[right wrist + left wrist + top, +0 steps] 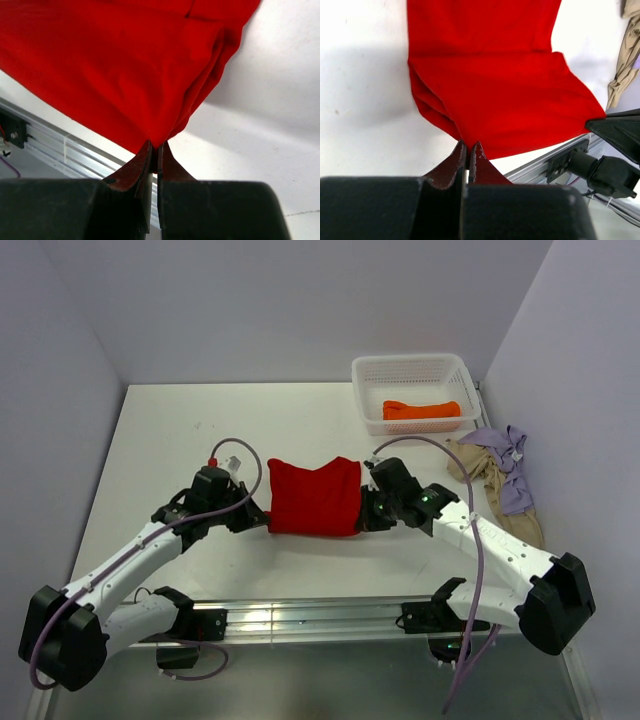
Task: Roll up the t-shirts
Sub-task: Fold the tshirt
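A bright red t-shirt (315, 496) is folded into a rough rectangle in the middle of the table. My left gripper (262, 519) is shut on its near left corner, and the pinched cloth (470, 135) shows between the fingertips in the left wrist view. My right gripper (362, 522) is shut on the near right corner, with the fabric (160, 135) bunched into its tips. The near edge hangs lifted between the two grips. An orange t-shirt (421, 410) lies rolled in the basket. Beige (482, 468) and lavender (512, 476) t-shirts lie crumpled at the right.
A white mesh basket (413, 371) stands at the back right of the table. An aluminium rail (320, 618) runs along the near edge between the arm bases. Walls close in the table on the left, back and right.
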`<state>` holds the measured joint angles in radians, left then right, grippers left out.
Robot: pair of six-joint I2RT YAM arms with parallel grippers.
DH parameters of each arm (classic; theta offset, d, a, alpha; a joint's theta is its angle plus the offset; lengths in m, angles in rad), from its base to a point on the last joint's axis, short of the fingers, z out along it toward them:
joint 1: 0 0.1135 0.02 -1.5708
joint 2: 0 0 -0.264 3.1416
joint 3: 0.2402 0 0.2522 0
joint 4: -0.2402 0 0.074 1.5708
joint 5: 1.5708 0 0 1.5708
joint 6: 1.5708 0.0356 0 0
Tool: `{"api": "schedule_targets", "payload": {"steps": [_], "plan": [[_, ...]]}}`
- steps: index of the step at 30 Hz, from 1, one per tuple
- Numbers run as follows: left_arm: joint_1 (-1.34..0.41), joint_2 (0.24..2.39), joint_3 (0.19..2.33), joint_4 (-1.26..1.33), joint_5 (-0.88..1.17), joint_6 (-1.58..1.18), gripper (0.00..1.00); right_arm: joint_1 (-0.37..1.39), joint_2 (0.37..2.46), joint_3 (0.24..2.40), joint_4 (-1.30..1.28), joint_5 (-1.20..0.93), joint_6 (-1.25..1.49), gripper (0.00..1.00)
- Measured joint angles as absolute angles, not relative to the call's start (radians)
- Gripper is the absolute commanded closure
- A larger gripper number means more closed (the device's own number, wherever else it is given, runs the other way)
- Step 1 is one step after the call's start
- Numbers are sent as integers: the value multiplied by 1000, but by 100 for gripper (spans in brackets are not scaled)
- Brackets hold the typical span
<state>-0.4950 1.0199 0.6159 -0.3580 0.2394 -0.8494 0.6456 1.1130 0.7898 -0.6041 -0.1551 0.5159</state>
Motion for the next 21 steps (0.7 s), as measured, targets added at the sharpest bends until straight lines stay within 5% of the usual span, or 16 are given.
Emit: {"api": "schedule_targets", "payload": {"steps": [21], "plan": [[-324, 1626, 918, -223, 359, -770, 100, 397, 1654, 1073, -520, -268, 416, 100]]}}
